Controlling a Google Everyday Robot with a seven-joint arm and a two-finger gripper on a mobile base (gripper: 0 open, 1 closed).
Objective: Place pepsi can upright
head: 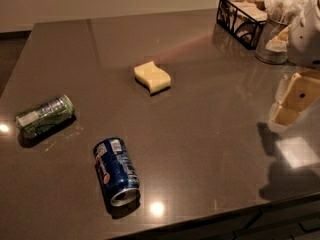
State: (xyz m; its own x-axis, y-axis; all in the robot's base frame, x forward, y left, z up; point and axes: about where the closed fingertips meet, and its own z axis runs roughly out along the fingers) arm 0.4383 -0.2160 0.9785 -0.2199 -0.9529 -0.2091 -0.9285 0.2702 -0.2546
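Note:
The pepsi can [116,171] lies on its side on the dark table [200,134], near the front edge at lower left of centre. It is dark blue with a red-white-blue logo, and its silver end faces the front. My gripper [291,103], with pale yellow parts, hangs above the table at the right edge of the view, far to the right of the can and not touching it. It holds nothing that I can see.
A green can [45,116] lies on its side at the left. A yellow sponge [152,77] sits mid-table. A black wire basket [241,18] and a glass jar of packets [274,39] stand at the back right. The table's front edge runs close below the pepsi can.

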